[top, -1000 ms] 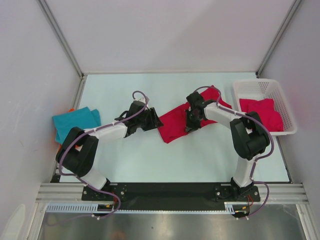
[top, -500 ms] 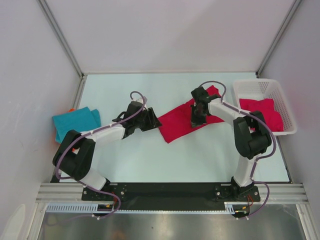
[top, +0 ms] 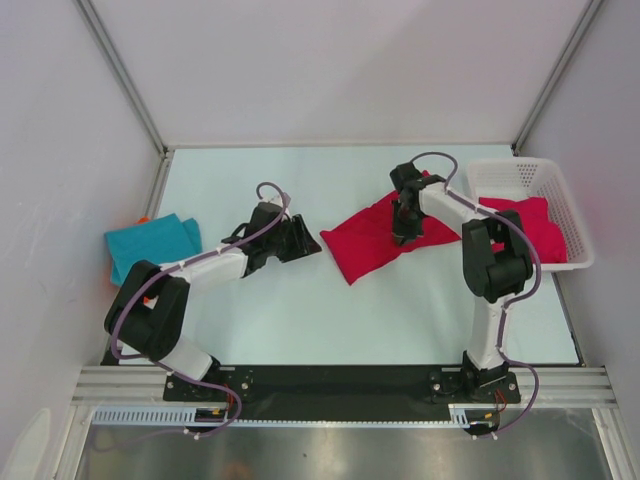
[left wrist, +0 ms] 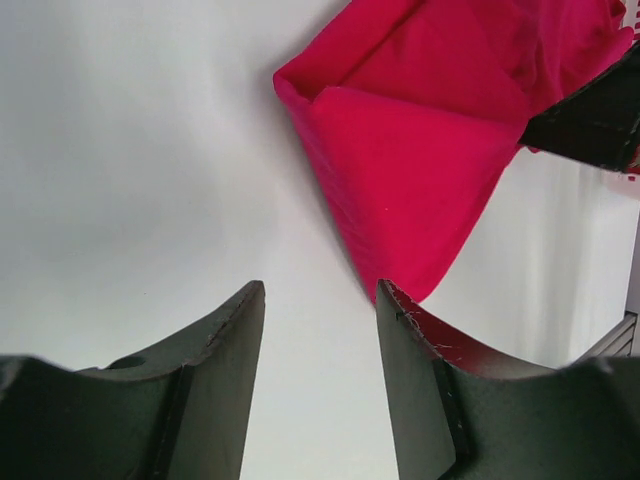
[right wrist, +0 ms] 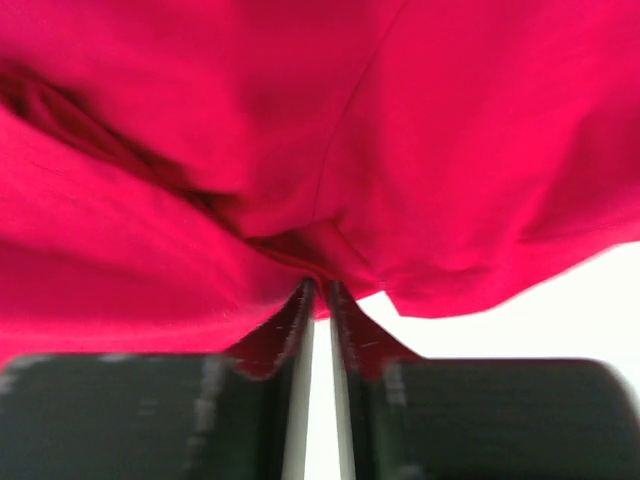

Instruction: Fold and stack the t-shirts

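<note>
We note pale table, matte, evenly lit, soft shadows only. We find plain white walls: far wall, left wall, right wall. Aluminium posts rise at far corners. Aluminium rail along near edge; brushed steel surface nearer still.

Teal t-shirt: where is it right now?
In the top view, the teal t-shirt lies folded at the table's left edge, left of the left gripper, a sliver of orange t-shirt showing at its far edge.
</note>
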